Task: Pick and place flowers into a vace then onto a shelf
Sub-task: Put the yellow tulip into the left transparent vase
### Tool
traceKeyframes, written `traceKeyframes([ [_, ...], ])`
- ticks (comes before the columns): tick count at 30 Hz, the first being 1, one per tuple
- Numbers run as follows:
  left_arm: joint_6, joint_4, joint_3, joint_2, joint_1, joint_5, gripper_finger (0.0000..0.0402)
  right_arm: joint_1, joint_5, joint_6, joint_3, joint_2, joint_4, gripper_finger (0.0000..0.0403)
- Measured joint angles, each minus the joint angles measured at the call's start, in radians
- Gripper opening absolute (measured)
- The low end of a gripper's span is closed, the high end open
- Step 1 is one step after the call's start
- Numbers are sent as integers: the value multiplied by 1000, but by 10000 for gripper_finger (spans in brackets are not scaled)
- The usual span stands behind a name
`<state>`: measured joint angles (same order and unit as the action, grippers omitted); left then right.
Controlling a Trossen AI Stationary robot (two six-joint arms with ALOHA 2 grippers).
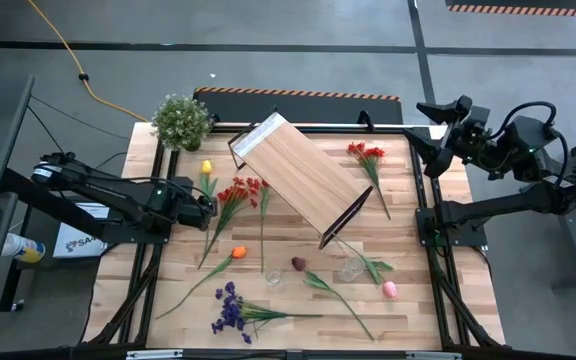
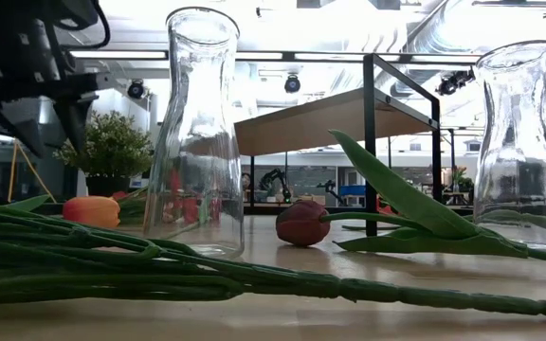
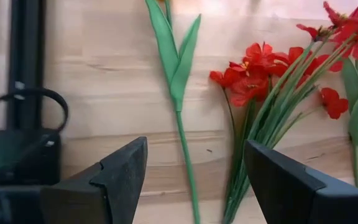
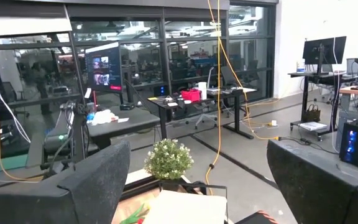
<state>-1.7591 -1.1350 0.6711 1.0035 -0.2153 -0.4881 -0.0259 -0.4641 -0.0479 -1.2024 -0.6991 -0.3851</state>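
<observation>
Artificial flowers lie flat about the table: a yellow tulip (image 1: 206,167), a red spray (image 1: 242,190), an orange tulip (image 1: 238,252), a maroon tulip (image 1: 298,263), a pink tulip (image 1: 389,289), a purple spray (image 1: 230,308) and a second red spray (image 1: 367,152). Two clear glass vases (image 1: 273,278) (image 1: 350,268) stand upright near the front. The shelf (image 1: 298,172) sits diagonally at mid-table. My left gripper (image 1: 211,208) is open and hovers low. In the left wrist view (image 3: 194,149), the yellow tulip's stem (image 3: 180,112) and the red spray's stems (image 3: 260,118) lie ahead of its fingers. My right gripper (image 1: 431,145) is open, raised over the far right corner.
A bushy potted plant (image 1: 181,120) stands at the far left corner. The shelf's black frame legs (image 1: 343,222) stick out toward the vases. Bare wood shows between the shelf and the right edge (image 1: 408,240). In the low view, long green stems (image 2: 159,265) lie before the vases.
</observation>
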Motion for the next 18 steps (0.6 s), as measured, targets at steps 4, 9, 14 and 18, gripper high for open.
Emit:
traceKeyframes([
  [4,-6,92,-50,0,1,2,298,0,0,1,0,0,0,365],
  [9,-1,124,-79,0,67,33,298,0,0,0,0,0,0,366],
  [14,81,159,-83,0,172,42,298,0,0,0,0,-1,0,366],
  [18,178,201,-83,7,259,83,298,0,10,0,0,-1,0,365],
])
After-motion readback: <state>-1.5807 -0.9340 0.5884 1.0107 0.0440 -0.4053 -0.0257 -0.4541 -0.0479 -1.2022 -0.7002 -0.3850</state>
